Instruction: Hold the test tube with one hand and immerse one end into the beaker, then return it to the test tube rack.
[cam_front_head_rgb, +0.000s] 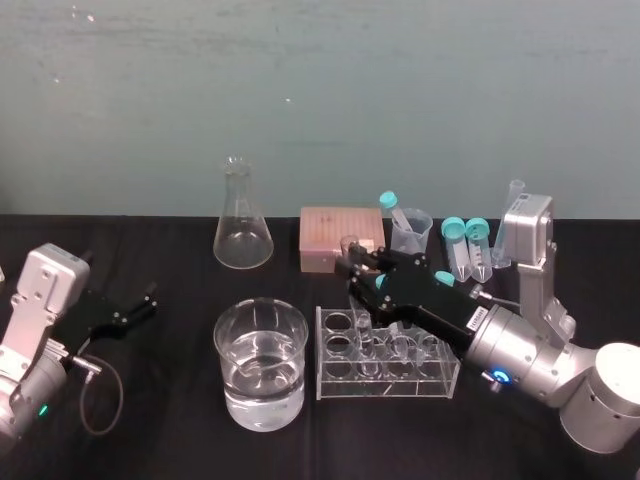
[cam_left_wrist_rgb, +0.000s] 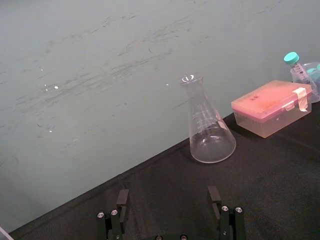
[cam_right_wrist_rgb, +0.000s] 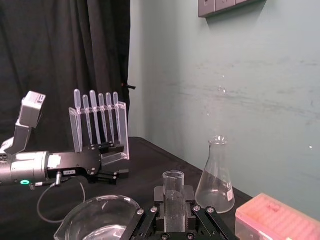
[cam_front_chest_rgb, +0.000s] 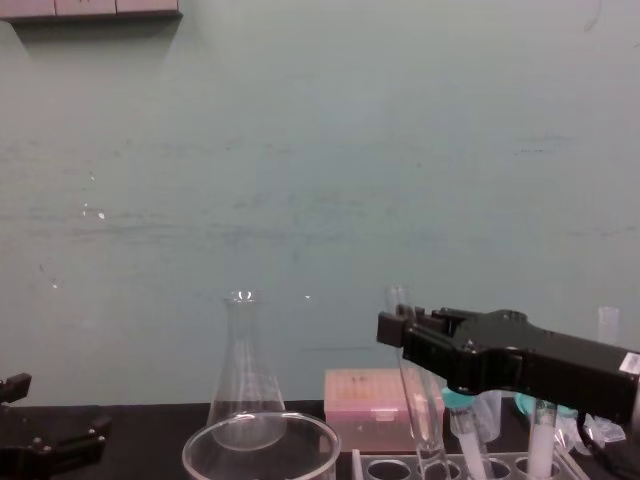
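The test tube (cam_right_wrist_rgb: 173, 186) leans with its top to the left, gripped by the right claw (cam_front_head_rgb: 355, 265) over the far left holes of the rack (cam_front_head_rgb: 340, 385), its bottom about level with them. It should travel plumb, clear of the hole rims. The beaker (cam_front_head_rgb: 225, 325) sits just left of the rack. Farther left the left claw (cam_front_head_rgb: 150, 300) rests open, with bare counter (cam_front_head_rgb: 160, 400) between.

The head camera looks down on the bench (cam_front_head_rgb: 170, 430), the chest camera low across it. All four views catch the flask (cam_front_head_rgb: 242, 235), around eleven o'clock.
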